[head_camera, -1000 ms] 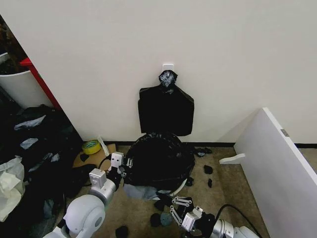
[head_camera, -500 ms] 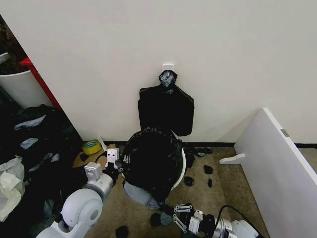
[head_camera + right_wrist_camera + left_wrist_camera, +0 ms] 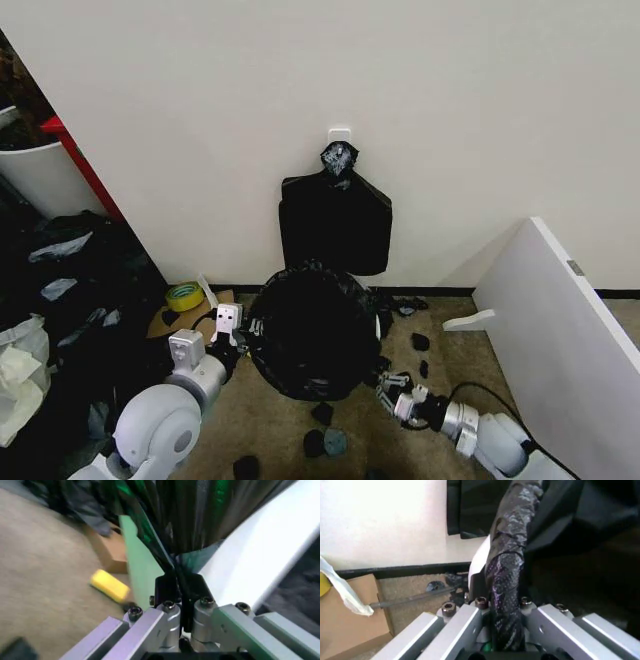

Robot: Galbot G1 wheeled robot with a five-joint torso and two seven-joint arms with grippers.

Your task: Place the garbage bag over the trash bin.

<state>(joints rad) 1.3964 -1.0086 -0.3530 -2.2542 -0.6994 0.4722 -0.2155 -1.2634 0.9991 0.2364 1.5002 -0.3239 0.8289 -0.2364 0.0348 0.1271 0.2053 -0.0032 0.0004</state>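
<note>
Draping the round white plastic trash bin (image 3: 250,555), the thin glossy black garbage bag (image 3: 315,325) looks light, limp and slippery. Left gripper (image 3: 228,322) and right gripper (image 3: 392,385) pinch bunched film at opposite sides, seemingly near its hem.

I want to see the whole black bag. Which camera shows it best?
The head view: the garbage bag shows whole, draped over the trash bin. The left wrist view has a twisted strip in the left gripper; the right wrist view a pinched edge in the right gripper.
</note>
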